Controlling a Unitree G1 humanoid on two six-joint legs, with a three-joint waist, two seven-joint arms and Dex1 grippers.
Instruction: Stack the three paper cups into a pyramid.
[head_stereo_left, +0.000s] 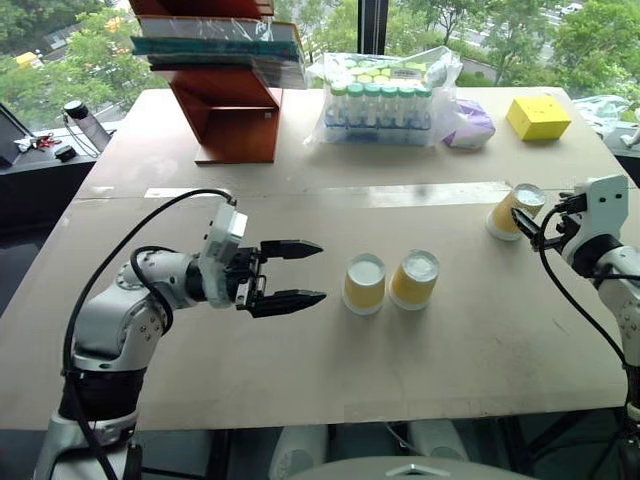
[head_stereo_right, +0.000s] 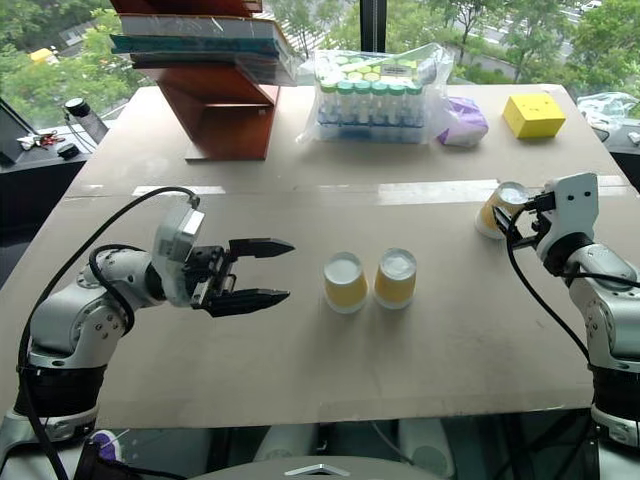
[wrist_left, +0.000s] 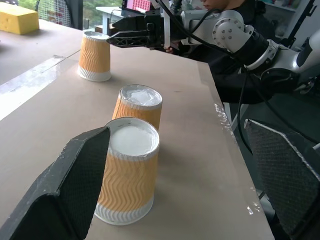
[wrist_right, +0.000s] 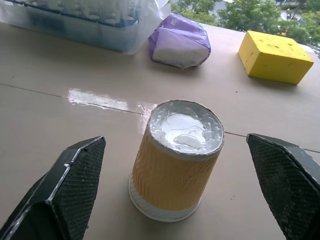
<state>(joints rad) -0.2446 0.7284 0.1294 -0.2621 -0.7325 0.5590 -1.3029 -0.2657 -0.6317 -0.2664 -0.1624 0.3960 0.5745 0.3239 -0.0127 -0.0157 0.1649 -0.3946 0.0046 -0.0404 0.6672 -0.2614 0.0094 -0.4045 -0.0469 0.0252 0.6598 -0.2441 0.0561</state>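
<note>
From the head camera, two yellow-orange ribbed paper cups (head_stereo_left: 364, 283) (head_stereo_left: 414, 279) stand upside down side by side mid-bench (head_stereo_left: 300, 380) as a likely pyramid base, the left end effector (head_stereo_left: 305, 272) spread wide at their 9 o'clock. The right wrist camera frames the third upturned cup (wrist_right: 176, 160) between the spread right end effector (wrist_right: 175, 197), seemingly for grasping. A yellow box-shaped block (wrist_right: 274, 56) and crumpled purple-white bag (wrist_right: 180, 40) lie beyond at 12 o'clock, obstructing nothing.
</note>
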